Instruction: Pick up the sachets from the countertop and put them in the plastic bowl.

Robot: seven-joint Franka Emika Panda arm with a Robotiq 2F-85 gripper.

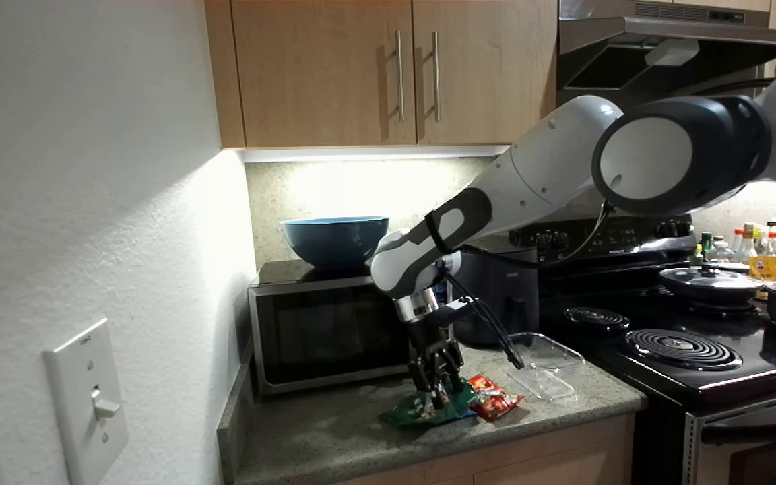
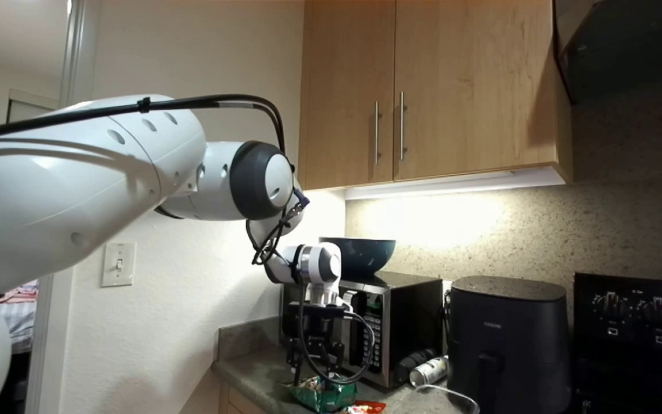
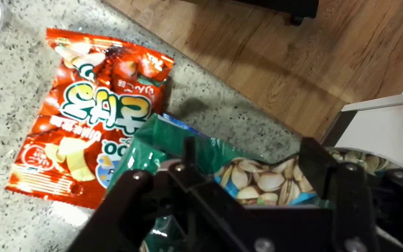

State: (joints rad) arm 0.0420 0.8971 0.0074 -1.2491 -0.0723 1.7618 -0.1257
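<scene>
Overlap left of wrist-view centre could make your wide-spread, empty pincer (image 3: 248, 150) drag the red packet (image 3: 82, 115) along with the green packet (image 3: 268, 180).

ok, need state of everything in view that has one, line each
Shiny green sachet: lying on speckled grey countertop
Shiny red-orange sachet: printed side up, partly hidden by green sachet
Black two-finger tool: open, tips at green sachet
Clear shallow plastic bowl: no sachet seen inside
Silver-black boxy microwave: door shut
Round blue bowl: upright on microwave
Light-wood cabinet doors: shut
White under-cabinet light: on
</scene>
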